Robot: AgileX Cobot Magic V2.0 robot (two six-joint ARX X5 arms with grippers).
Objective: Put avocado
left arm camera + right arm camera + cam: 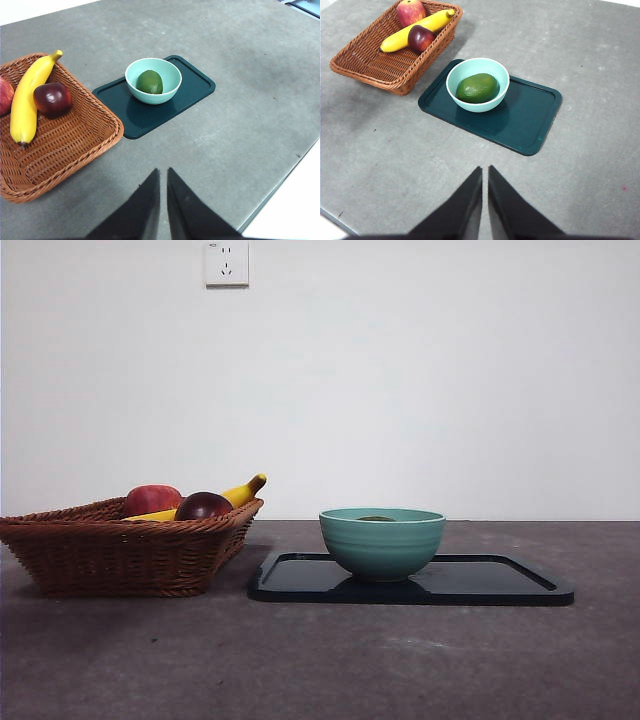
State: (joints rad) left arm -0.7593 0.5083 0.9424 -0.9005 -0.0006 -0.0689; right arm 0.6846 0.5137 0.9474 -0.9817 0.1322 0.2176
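One avocado (477, 88), bowled, far from right end effector (485, 172)

You've got a matt, slightly pebbled avocado (477, 88) in a smooth glazed ceramic-looking bowl (477, 102) with faint ridges. Tray (525, 125) reads as glossy dark plastic, reflective from the front. Basket (65, 145) is woven wicker, rough. Tabletop (395, 165) is matt grey, stone-like, mottled. Both grippers' jaws look like matt black plastic.
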